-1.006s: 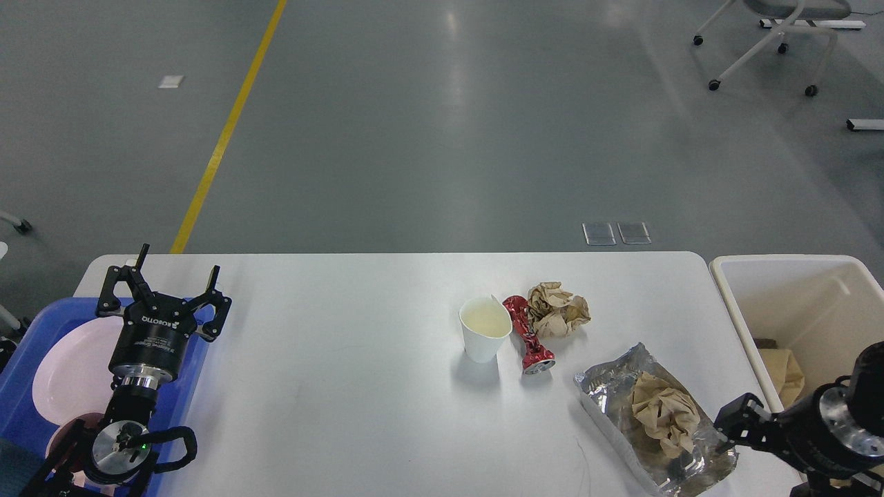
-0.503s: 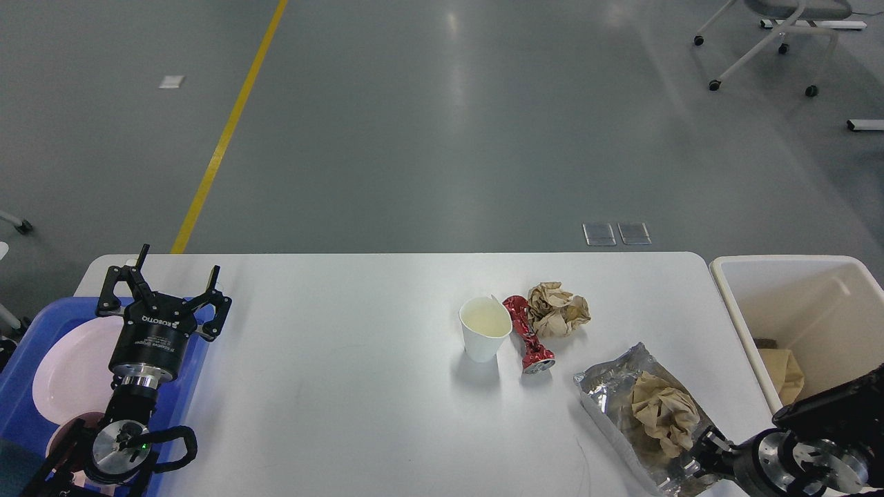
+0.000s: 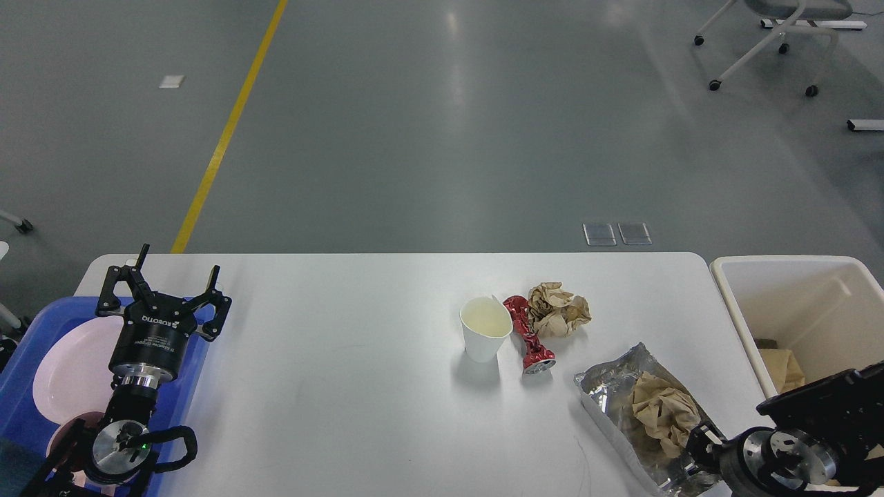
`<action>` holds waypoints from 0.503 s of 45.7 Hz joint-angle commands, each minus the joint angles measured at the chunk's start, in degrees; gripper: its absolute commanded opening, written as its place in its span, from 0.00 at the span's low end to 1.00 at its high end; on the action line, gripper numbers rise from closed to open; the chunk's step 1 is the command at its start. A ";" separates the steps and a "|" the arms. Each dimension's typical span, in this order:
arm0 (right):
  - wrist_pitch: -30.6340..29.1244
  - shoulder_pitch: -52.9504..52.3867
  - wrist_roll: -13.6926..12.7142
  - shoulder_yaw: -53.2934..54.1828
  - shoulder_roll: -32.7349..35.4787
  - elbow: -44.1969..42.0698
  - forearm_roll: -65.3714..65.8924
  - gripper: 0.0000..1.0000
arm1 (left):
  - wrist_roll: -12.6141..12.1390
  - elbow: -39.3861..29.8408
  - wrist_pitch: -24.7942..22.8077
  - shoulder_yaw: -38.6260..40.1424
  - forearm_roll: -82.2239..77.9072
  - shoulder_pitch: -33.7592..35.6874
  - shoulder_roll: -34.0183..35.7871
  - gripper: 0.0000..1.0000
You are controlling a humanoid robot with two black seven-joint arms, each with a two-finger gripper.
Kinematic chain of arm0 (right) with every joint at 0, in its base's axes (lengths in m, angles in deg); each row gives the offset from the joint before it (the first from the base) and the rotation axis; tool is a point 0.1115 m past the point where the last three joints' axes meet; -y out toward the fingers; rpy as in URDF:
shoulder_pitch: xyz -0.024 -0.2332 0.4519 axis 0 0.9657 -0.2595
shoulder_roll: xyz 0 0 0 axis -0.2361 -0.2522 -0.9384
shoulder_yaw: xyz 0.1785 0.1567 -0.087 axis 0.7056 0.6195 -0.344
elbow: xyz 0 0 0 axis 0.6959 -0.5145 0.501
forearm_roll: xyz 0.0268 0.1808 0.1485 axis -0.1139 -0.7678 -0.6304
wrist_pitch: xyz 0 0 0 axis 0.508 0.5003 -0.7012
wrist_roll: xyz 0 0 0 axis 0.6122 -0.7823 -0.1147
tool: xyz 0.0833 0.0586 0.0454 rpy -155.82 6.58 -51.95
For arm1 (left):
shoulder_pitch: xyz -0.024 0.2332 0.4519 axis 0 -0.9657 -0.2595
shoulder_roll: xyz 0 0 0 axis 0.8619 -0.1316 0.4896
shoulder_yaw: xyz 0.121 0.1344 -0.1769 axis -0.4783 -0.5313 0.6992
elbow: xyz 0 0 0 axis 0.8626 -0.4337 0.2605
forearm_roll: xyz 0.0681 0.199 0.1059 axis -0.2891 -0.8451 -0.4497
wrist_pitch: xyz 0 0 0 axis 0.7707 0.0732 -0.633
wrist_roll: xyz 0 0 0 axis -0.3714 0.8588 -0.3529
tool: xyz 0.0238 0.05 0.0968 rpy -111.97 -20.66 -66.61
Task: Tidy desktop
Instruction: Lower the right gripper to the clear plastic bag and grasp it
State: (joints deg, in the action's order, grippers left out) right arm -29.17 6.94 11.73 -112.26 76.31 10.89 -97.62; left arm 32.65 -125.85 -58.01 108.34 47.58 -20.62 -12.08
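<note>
The white desktop [image 3: 345,386] holds a white paper cup [image 3: 485,336], a crushed red can [image 3: 528,338] and a crumpled brown paper ball [image 3: 558,309] close together right of centre. A silver foil bag [image 3: 615,386] lies at the front right with another crumpled brown paper [image 3: 659,411] on it. My left gripper [image 3: 178,266] is open and empty, above the desktop's left end by the blue tray. My right gripper [image 3: 699,447] is at the foil bag's near right edge. Its fingers are dark and cannot be told apart.
A blue plastic tray [image 3: 27,331] with a pink plate [image 3: 65,359] stands at the left end, partly under my left arm. A cream-white bin [image 3: 732,304] stands beside the table's right end, with brown paper [image 3: 784,369] inside. An office chair [image 3: 773,41] stands far back right.
My right arm has come down; its gripper has turned and lowered at the foil bag's near right edge. The left arm and the objects have not moved.
</note>
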 commanded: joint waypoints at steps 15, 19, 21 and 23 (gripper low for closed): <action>0.67 2.51 -0.04 2.12 -2.90 -3.54 -1.41 0.00 | 0.00 0.00 0.06 0.00 0.00 0.00 0.00 0.96; 0.15 2.78 -0.04 2.03 -2.99 -3.64 -1.41 0.00 | 0.00 0.00 -0.02 0.00 0.00 0.00 0.00 0.96; 0.24 2.78 -0.21 2.03 -2.90 -3.72 -1.41 0.00 | 0.00 0.00 -0.02 0.00 0.00 0.00 0.00 0.96; 0.32 2.78 -0.30 2.03 -2.82 -3.64 -1.50 0.00 | -0.09 0.00 -0.02 0.00 0.00 0.00 0.00 0.96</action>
State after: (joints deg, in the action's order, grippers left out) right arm -28.79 9.61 11.68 -110.16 73.40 7.30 -99.05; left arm 32.65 -125.85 -58.02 108.34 47.58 -20.62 -12.07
